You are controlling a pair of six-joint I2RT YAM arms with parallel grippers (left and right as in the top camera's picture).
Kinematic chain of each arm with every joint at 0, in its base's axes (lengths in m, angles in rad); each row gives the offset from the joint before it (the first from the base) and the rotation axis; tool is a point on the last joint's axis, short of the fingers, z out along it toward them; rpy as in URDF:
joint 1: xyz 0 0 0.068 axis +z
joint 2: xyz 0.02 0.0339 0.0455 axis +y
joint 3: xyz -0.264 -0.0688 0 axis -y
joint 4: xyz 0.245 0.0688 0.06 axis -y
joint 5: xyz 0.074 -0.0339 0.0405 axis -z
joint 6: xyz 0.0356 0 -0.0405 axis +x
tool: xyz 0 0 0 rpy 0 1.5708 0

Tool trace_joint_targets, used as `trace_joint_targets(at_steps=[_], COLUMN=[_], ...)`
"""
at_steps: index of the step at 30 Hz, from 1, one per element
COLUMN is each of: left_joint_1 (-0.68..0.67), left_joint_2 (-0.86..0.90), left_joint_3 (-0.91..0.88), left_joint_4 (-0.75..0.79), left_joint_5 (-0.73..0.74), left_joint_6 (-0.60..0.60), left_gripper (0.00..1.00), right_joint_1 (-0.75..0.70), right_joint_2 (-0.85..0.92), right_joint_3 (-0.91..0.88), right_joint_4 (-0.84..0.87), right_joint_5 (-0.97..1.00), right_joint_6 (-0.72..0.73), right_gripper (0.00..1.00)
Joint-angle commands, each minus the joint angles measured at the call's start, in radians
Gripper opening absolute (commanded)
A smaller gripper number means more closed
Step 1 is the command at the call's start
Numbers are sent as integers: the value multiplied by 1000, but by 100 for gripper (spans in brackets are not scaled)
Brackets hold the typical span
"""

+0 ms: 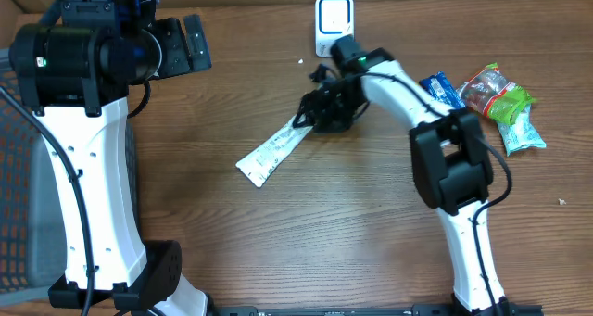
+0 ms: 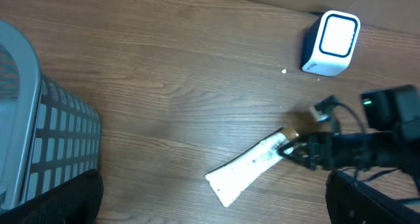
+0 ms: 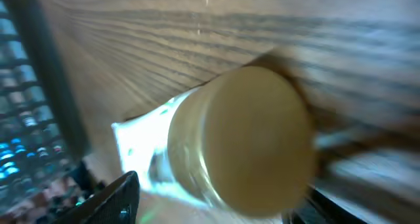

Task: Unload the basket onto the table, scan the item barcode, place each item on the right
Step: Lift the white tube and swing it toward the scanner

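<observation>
Left arm: upright at upper left of overhead view, left claw (image 1: 183, 45) spread wide, holding nothing, above bare worktop (image 1: 278, 251).

Tube (image 1: 271, 153): white, lying diagonally at frame centre. Flat crimped end points lower left, round tan cap (image 3: 243, 138) upper right. Small dark print on body, unreadable.

Right arm: reaches from lower right, bent over toward centre. Right claw (image 1: 310, 112) is at cap end, a finger on either side of cap. Wrist view blurred; cannot tell if grip is made.

Scanner (image 1: 332, 21): white, blue-edged, top centre, apart from tube.

Grey basket (image 2: 59, 138), snack packets (image 1: 498, 94), wooden table (image 1: 278, 251)
</observation>
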Motion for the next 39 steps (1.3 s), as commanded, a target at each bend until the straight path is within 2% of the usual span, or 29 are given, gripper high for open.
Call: trace_joint_targets(at_steps=[1, 5, 7, 9, 11, 16, 19, 21, 26, 33, 36, 39], left_joint_1=[-1, -1, -1, -1, -1, -1, -1, -1, -1, -1, -1, -1], left_joint_2=[-1, -1, -1, -1, -1, -1, -1, -1, -1, -1, -1, -1], left_joint_3=[-3, -3, -3, -3, -3, -3, -3, -3, -3, -3, -3, -3], left_joint_4=[4, 4, 3, 3, 4, 4, 4, 3, 4, 4, 3, 3], left_joint_5=[-10, -10, -10, -10, -10, -10, -10, -10, -10, -10, -10, -10], left_joint_6=[-14, -14, -14, -14, -14, -14, -14, -14, -14, -14, -14, -14], left_gripper=[100, 100, 100, 100, 100, 100, 100, 100, 100, 100, 100, 100], right_joint_1=[-8, 6, 11, 11, 11, 14, 18, 18, -11, -6, 19, 44], right_joint_2=[-14, -14, -14, -13, -13, -13, -14, -19, -58, -80, -80, -80], right_joint_3=[20, 20, 20, 20, 20, 20, 20, 26, 48, 47, 46, 46], right_joint_4=[-7, 9, 36, 68, 119, 402, 568, 596, 413, 135, 77, 45], right_joint_5=[-147, -18, 127, 172, 177, 108, 23, -22, -22, 48, 123, 138], right_joint_6=[12, 44, 123, 163, 217, 376, 385, 385, 386, 390, 391, 394], right_gripper=[70, 72, 72, 71, 68, 63, 63, 62, 63, 71, 79, 80])
